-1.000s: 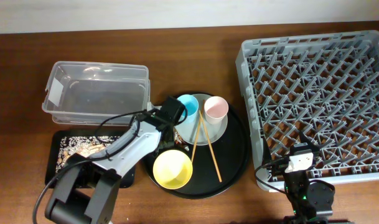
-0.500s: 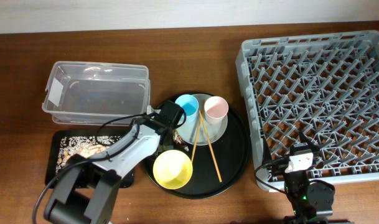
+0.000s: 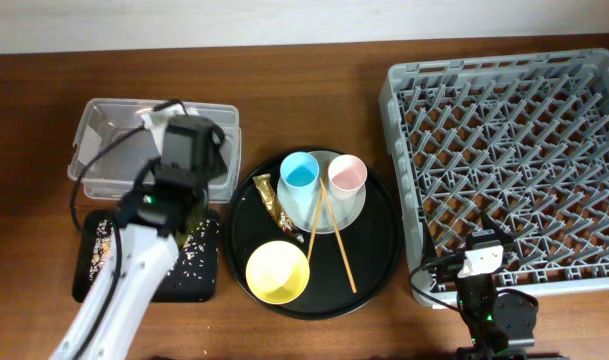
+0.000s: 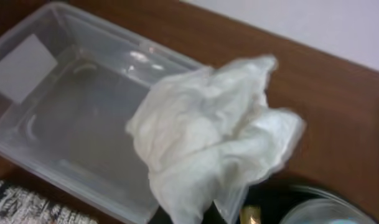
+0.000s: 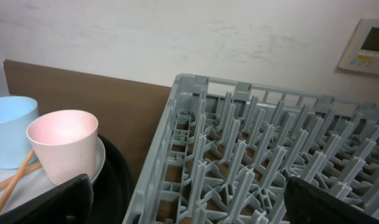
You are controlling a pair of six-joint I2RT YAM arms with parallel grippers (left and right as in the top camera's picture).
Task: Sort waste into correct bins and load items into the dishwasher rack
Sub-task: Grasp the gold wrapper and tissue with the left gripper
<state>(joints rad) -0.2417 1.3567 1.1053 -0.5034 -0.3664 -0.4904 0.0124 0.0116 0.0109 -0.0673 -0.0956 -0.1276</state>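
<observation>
While the napkin [image 4: 208, 137] dangles over the clear tub [image 4: 65, 124], the left gripper [image 3: 189, 142] is squarely in the waste-sorting step. Its fingers are hidden behind the paper, yet the wad hangs free of everything, so I judge them pinched tight on it. Next call: part the fingers and let it fall inside the walls, not on the rim. The gold wrapper [image 3: 268, 198], lying on the round tray [image 3: 376, 250] beside the plate [image 3: 352, 208], looks next in line. The right gripper [image 3: 481, 252] sits by the rack [image 3: 504, 130], fingers spread wide, nothing held — blue cup [image 3: 301, 172], pink cup [image 3: 347, 174], bowl [image 3: 277, 272] and chopsticks [image 3: 340, 250] not yet loaded.
</observation>
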